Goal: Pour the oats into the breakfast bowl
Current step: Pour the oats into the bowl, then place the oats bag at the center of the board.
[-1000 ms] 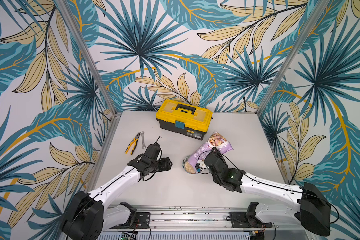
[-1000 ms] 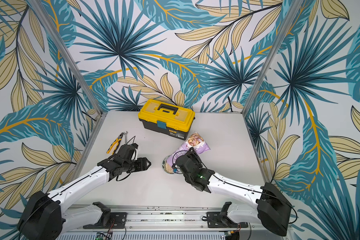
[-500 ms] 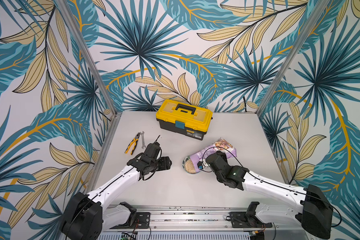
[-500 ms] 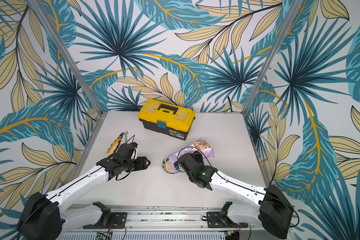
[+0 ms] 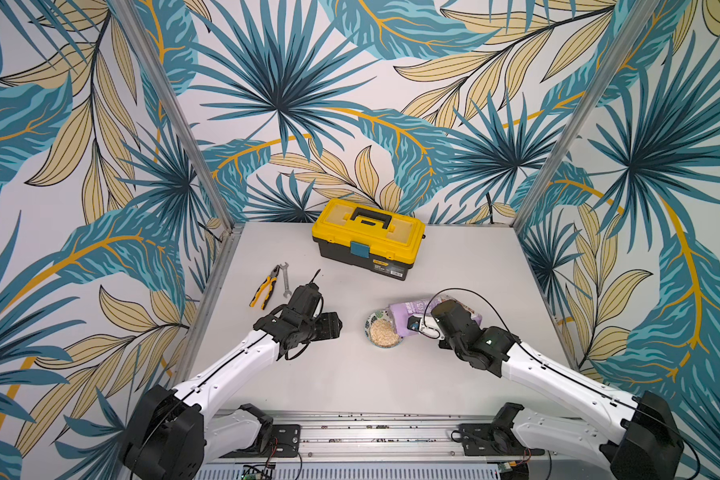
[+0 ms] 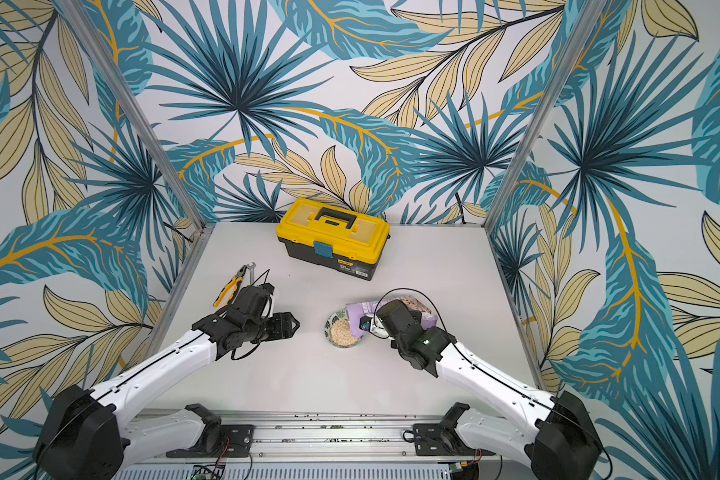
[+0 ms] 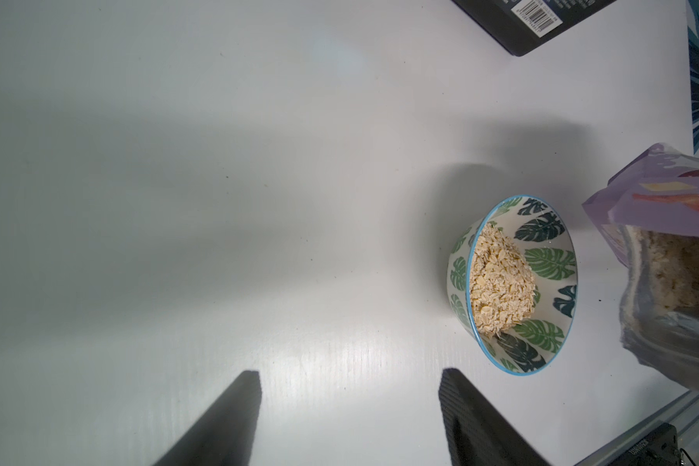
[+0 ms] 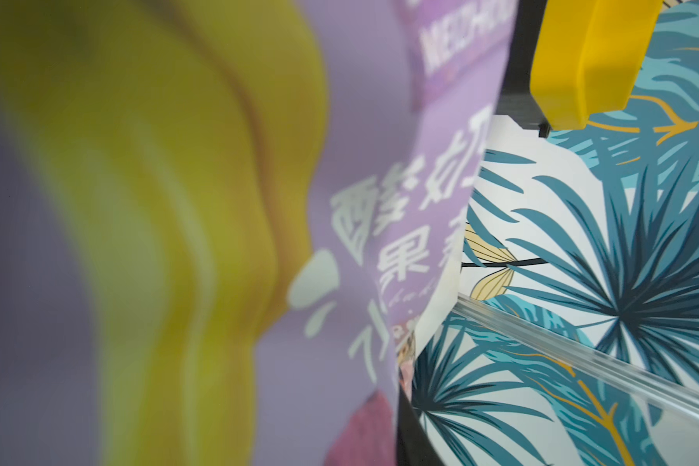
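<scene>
Beside the breakfast bowl [image 5: 368,329], right claw [image 5: 413,323] clamps the pouch [image 5: 407,309].

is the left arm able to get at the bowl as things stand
Probably yes. The left gripper is open and empty, facing the bowl across bare table, with nothing between them. The pouch, held by the right gripper, is on the bowl's far side.

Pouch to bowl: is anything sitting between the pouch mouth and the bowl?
Nothing visible. The pouch, held tilted in the right gripper, has its mouth right beside the bowl, with nothing in the gap. Oats already lie in the bowl.
</scene>
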Robot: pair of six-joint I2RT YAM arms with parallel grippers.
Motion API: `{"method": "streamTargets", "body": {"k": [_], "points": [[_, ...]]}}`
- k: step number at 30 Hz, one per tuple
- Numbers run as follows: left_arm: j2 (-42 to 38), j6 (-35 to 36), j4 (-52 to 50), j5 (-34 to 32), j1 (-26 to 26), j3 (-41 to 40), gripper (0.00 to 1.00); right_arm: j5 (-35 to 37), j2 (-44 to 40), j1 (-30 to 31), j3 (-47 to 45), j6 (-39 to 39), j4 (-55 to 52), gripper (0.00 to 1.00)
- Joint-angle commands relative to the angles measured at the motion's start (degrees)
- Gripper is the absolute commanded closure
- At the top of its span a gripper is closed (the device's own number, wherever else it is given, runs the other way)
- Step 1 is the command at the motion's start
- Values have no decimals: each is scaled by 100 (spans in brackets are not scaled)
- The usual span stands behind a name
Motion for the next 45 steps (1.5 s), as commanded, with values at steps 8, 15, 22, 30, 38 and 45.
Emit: {"method": "streamTargets", "body": {"k": [8,15,22,30,38,45], "points": [[-41,144,-214,-196,38,410,26,-2025,-1108,-1026,184,1093,506,100],[-186,121,-269,-224,54,438,26,-3155,-1218,-1546,233,2205,956,100],[-421,143,-336,-239,80,440,26,-4004,-1510,-2233,-287,3849,2378,99],[-646,192,-479,-371,130,391,26,-3966,-1618,-2414,-1511,4924,4339,100],[-787,231,-467,-538,135,411,26,-4936,-984,-2409,-2397,5285,6088,99],[-903,227,-500,-635,143,421,25,-5583,-376,-2339,-2736,5325,7079,100]]}}
